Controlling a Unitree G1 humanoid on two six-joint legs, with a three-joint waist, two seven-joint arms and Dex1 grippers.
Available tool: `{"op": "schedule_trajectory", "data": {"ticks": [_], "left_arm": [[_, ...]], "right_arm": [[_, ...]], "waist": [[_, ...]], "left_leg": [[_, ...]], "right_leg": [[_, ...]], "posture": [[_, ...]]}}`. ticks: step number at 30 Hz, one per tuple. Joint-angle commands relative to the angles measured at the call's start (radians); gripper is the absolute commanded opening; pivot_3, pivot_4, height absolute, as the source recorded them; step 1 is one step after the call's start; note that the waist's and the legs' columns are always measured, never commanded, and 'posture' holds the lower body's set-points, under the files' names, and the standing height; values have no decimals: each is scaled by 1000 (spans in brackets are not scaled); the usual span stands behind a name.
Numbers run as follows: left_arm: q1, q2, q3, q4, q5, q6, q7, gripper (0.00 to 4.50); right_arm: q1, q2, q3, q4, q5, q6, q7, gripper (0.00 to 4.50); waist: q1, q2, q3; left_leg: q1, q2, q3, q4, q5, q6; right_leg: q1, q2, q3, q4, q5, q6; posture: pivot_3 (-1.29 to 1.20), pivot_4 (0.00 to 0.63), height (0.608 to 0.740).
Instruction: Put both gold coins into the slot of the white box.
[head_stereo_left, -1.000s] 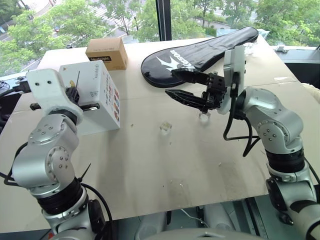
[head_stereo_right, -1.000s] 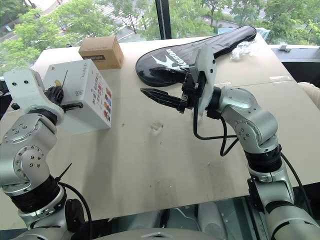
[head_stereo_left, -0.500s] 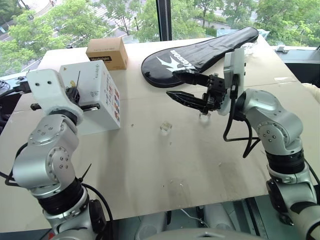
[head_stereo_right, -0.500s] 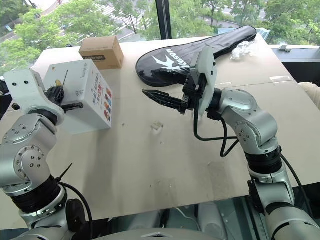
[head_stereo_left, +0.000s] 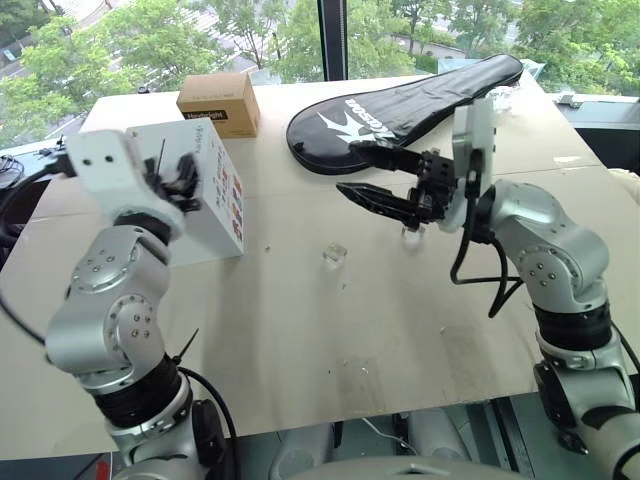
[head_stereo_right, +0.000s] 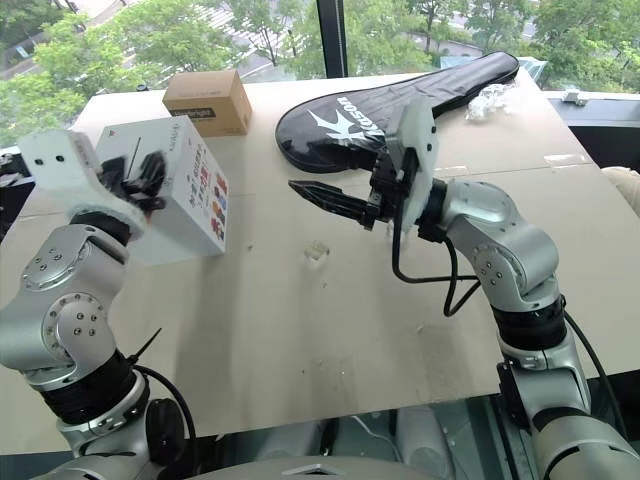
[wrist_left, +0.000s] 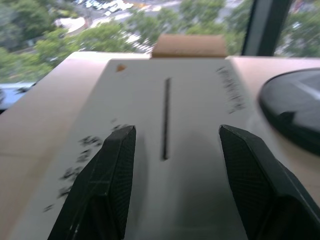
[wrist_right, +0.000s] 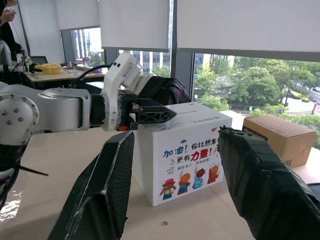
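Near the table's left edge, the left gripper (wrist_left: 172, 145) hangs wide and empty over the white box (head_stereo_left: 215, 215), straddling its slot (wrist_left: 165, 117). The right gripper (head_stereo_left: 365, 172) is spread wide, empty, mid-table.

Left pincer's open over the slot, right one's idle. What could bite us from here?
1. The left pincer hangs open over the slot of the white box; no coin shows between its fingers, so whether one went in is unconfirmed.
2. A small clear piece lies on the table below the open right pincer; a loose pick may skid it.
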Motion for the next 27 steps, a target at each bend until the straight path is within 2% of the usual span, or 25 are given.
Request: {"op": "schedule_trajectory", "data": {"ticks": [1, 3, 4, 5, 8, 12, 16, 22, 27], "left_arm": [[138, 12, 71, -185, -315, -35, -215, 2635], [301, 52, 101, -255, -426, -6, -328, 2635], [386, 81, 108, -270, -435, 0, -375, 2635], [482, 109, 112, -274, -412, -14, -419, 2635], [699, 174, 109, -212, -283, -146, -488, 2635], [900, 215, 117, -116, -197, -306, -627, 2635], [1009, 233, 137, -122, -231, -369, -720, 2635], [1046, 218, 143, -118, -236, -425, -712, 2635], [1052, 215, 146, -106, -237, -454, -692, 2698]], "right_arm": [[95, -85, -41, -54, 0, 1, 56, 2854], [160, -133, -26, -47, -31, -12, 94, 2854], [183, -144, -8, -29, -60, -33, 102, 2854], [208, -147, 16, -4, -96, -57, 101, 2854], [245, -129, 119, 105, -280, -187, 76, 2854], [216, 14, 190, 261, -400, -279, -10, 2854], [176, 148, 261, 371, -499, -351, -62, 2854], [150, 259, 297, 498, -599, -394, -139, 2854], [151, 304, 265, 541, -637, -430, -202, 609]], "waist": [[-2, 0, 0], [-8, 0, 0], [-18, 0, 0], [-33, 0, 0], [-30, 1, 1], [-25, 2, 1], [-20, 2, 2], [-18, 1, 1], [-23, 1, 2]], "left_leg": [[0, 0, 0, 0, 0, 0], [0, 0, 1, 0, 0, 0], [0, 0, 2, -1, 0, 0], [1, 1, 4, -3, 0, 0], [8, 2, 7, -8, 0, 0], [16, 3, 9, -7, 1, -1], [22, 4, 7, -7, 0, -1], [21, 3, 4, -9, 0, -1], [21, 3, 4, -10, 0, -1]], "right_leg": [[0, 0, 0, 0, 0, 0], [0, 0, 0, -1, 0, 0], [0, 0, 1, -2, 0, 0], [0, 0, 2, -3, 0, 0], [-1, 2, 8, -1, 0, -1], [6, 3, 10, 2, 2, -4], [15, 4, 9, -3, 2, -3], [15, 3, 7, -6, 2, -3], [15, 3, 7, -6, 2, -4]], "posture": [[0, 150, 740], [0, 150, 740], [0, 150, 740], [0, 150, 740], [0, 150, 740], [0, 150, 740], [0, 150, 740], [0, 150, 740], [0, 150, 740]]}}
